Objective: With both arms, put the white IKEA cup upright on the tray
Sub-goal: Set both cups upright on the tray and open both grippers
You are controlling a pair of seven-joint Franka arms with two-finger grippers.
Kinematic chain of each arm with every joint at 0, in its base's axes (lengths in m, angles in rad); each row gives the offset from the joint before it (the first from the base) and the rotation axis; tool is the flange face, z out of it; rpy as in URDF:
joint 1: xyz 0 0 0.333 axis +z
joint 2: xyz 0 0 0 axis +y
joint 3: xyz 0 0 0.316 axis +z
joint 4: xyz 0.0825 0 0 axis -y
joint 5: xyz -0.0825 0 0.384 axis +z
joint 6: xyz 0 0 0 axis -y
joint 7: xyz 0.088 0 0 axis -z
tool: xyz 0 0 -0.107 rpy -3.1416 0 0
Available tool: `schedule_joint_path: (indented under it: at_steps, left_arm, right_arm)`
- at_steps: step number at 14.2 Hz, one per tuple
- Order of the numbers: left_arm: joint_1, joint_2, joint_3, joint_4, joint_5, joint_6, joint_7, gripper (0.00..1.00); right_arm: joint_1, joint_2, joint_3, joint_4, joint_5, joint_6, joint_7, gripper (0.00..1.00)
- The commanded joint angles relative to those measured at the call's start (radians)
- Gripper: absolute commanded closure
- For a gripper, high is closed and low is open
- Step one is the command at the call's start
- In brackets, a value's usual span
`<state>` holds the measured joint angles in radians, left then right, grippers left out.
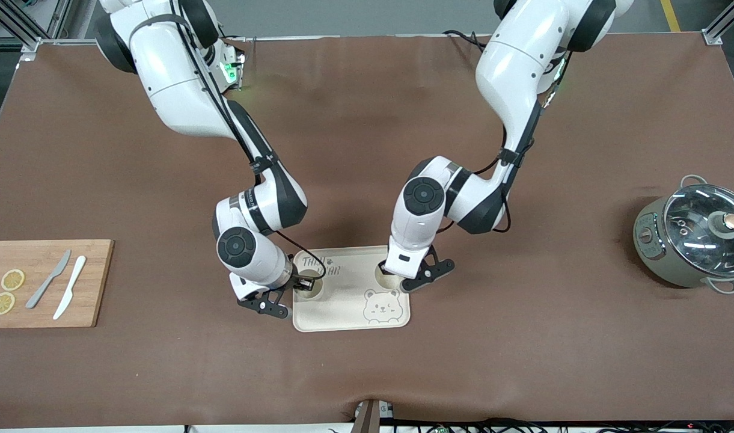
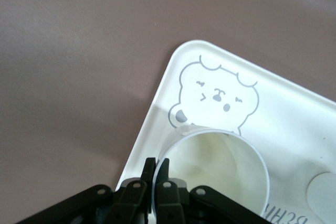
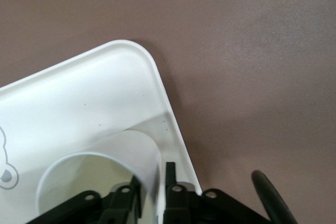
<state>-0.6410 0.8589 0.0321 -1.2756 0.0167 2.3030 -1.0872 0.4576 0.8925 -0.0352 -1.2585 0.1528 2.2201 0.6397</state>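
The cream tray (image 1: 342, 313) with the bear drawing lies near the middle of the table. Two white cups stand upright on it. My left gripper (image 1: 386, 272) is shut on the rim of the cup (image 1: 389, 280) at the tray's end toward the left arm. In the left wrist view the gripper (image 2: 157, 169) pinches that cup's wall (image 2: 220, 166) beside the bear face on the tray (image 2: 294, 108). My right gripper (image 1: 299, 282) is at the other cup (image 1: 311, 287). In the right wrist view the gripper (image 3: 153, 179) straddles the cup's wall (image 3: 105, 153), with a slight gap at the outer finger, near the tray's corner (image 3: 79, 98).
A wooden cutting board (image 1: 96, 282) with two lemon slices and two knives lies toward the right arm's end. A grey-green pot with a glass lid (image 1: 694, 237) stands toward the left arm's end. Brown tabletop surrounds the tray.
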Motion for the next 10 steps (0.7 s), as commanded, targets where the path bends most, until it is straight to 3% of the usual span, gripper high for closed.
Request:
schedule_joint_path:
  at_steps: [1, 2, 5, 6, 8, 10]
  left_arm:
    - [-0.023, 0.041, 0.012, 0.03, -0.004, 0.019, -0.011, 1.0]
    - [-0.026, 0.048, 0.012, 0.03, -0.004, 0.026, -0.007, 1.0]
    - [-0.028, 0.054, 0.014, 0.03, -0.003, 0.032, -0.002, 1.0]
    - [-0.028, 0.054, 0.014, 0.03, -0.003, 0.032, 0.001, 0.95]
    - [-0.028, 0.052, 0.014, 0.028, -0.001, 0.033, 0.009, 0.65]
    - [-0.028, 0.045, 0.014, 0.027, -0.001, 0.033, -0.002, 0.43]
  right_arm:
    - [0.007, 0.0, -0.006, 0.001, 0.01, 0.006, 0.015, 0.26]
    - [0.006, -0.001, -0.006, 0.001, 0.011, 0.004, 0.015, 0.0]
    - [0.006, -0.012, -0.006, 0.004, 0.011, -0.008, 0.011, 0.0]
    - [0.004, -0.023, -0.006, 0.005, 0.011, -0.013, 0.009, 0.0]
    - [-0.002, -0.036, -0.008, 0.008, 0.011, -0.051, 0.009, 0.0]
    - [-0.004, -0.073, -0.009, 0.011, 0.007, -0.117, 0.005, 0.0]
